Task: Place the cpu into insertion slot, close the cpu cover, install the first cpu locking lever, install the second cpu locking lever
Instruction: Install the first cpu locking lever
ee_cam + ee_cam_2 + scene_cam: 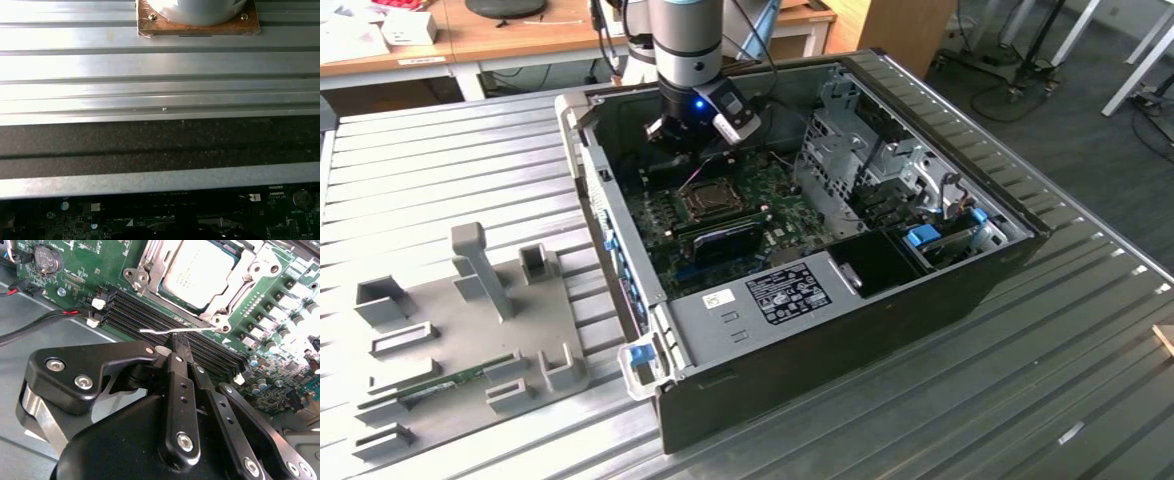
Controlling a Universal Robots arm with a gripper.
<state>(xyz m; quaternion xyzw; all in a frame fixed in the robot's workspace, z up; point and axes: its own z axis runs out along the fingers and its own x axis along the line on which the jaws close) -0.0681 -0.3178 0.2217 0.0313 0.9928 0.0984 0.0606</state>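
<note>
1. The arm point(683, 35) is a smooth silver-grey cylinder, ending in a black collar above the gripper point(178, 344).
2. A small blue light point(699, 100) glows on that collar.
3. A pale grey block point(740, 120) is mounted beside the collar.
4. The gripper is matte black, built of flat, round-ended link bars point(177, 400) that narrow toward the tips.
5. Round silver screws point(83, 382) pin the bars at their joints.

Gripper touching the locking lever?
Cannot tell. In the second wrist view the gripper overlaps the thin locking lever at its tip; neither contact nor gap is plain.
</note>
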